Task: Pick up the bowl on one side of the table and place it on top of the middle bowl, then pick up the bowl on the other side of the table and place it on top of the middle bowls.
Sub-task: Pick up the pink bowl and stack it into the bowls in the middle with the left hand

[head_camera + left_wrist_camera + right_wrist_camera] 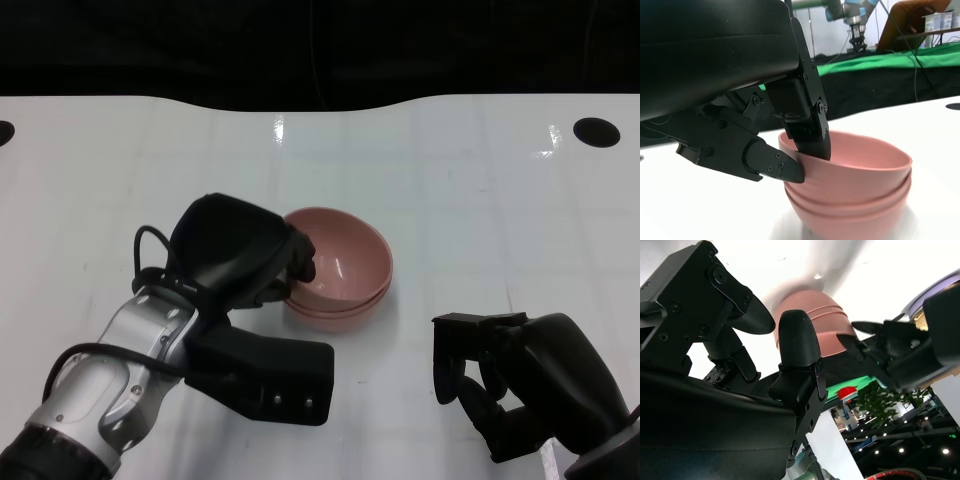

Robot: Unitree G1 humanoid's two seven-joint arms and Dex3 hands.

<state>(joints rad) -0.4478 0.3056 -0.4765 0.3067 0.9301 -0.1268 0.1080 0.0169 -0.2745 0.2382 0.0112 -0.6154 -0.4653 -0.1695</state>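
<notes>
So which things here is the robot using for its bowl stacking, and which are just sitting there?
For the job:
- pink bowls, stacked in the middle of the table, three going by the rims in the left wrist view
- left hand, fingers pinching the top bowl's rim
- right hand, holding nothing, beside the stack

Just there:
- white table
- dark round holes near its far corners

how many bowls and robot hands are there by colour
pink bowls: 3, nested in one stack, as the left wrist view shows
black hands: 2, the left hand gripping the top bowl's rim and the right hand holding nothing
total: 5
</notes>
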